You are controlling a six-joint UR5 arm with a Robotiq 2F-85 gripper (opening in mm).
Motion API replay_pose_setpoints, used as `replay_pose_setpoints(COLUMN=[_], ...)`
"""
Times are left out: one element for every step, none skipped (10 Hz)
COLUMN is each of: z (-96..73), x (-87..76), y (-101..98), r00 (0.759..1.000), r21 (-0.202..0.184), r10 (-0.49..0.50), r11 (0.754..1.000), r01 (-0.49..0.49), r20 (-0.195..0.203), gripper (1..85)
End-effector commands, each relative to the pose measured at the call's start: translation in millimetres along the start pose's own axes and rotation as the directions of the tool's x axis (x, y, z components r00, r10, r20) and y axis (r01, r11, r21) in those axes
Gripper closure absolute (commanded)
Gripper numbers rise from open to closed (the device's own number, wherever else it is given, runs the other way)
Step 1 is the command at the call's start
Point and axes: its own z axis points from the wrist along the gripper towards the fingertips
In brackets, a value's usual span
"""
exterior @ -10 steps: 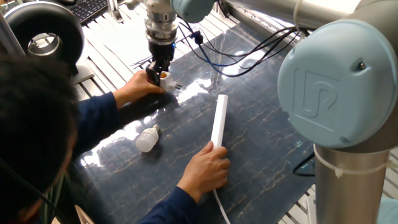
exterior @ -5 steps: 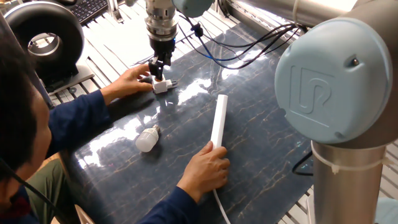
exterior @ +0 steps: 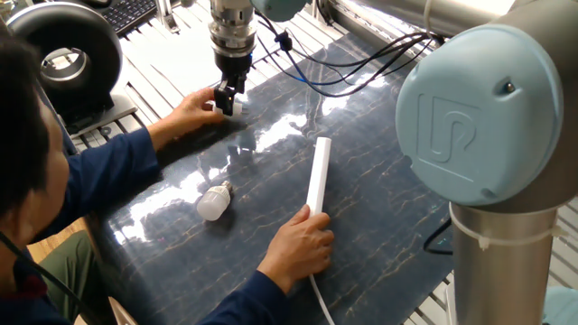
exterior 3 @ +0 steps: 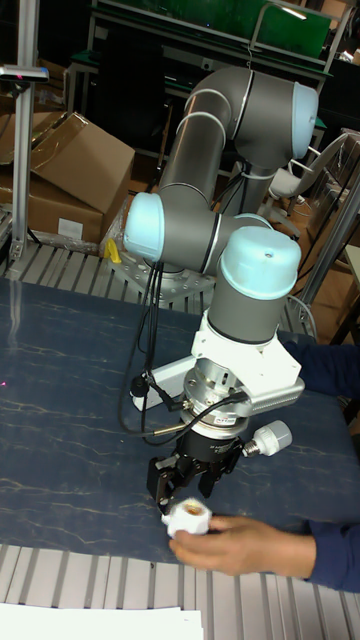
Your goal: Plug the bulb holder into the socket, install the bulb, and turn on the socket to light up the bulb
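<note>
Bulb holder (exterior: 222, 102) sits pinched at the gripper (exterior: 226, 101) in the fixed view's upper left, a person's hand (exterior: 194, 112) against it, the socket (exterior: 317, 173) running lengthwise well off toward frame center; in the tall fixed view, the holder (exterior 3: 188, 519) hangs just under the claw (exterior 3: 190, 490), lower center.

The dark blue marbled table mat (exterior: 379, 208) is smooth and shiny. The long white plastic socket strip (exterior: 317, 174) looks matt. The small white frosted bulb (exterior: 213, 201) looks smooth.
</note>
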Motion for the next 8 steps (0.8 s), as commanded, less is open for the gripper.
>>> replay_pose_setpoints(z=[-6.0,-5.4,-5.4,-5.6,-6.7,-7.7,-7.9,-7.8], x=[-3.2,-3.2,-1.7,-0.6,-0.1,-0.7,-1.1,-0.3], y=[-2.0,-1.6,-2.0,-2.9,-4.3,-4.7,-5.1,-6.2], r00=[1.000,1.000,1.000,1.000,1.000,1.000,1.000,1.000], r21=[-0.013,-0.015,-0.012,-0.008,-0.002,0.000,0.002,0.006], r10=[-0.012,-0.010,-0.009,-0.008,-0.007,-0.009,-0.010,-0.011], r11=[1.000,1.000,1.000,1.000,1.000,1.000,1.000,1.000], r01=[0.012,0.010,0.009,0.008,0.007,0.009,0.010,0.011], r20=[0.016,0.019,0.012,0.007,0.008,0.011,0.014,0.011], gripper=[22.0,22.0,22.0,22.3,22.7,23.3,24.0,24.0])
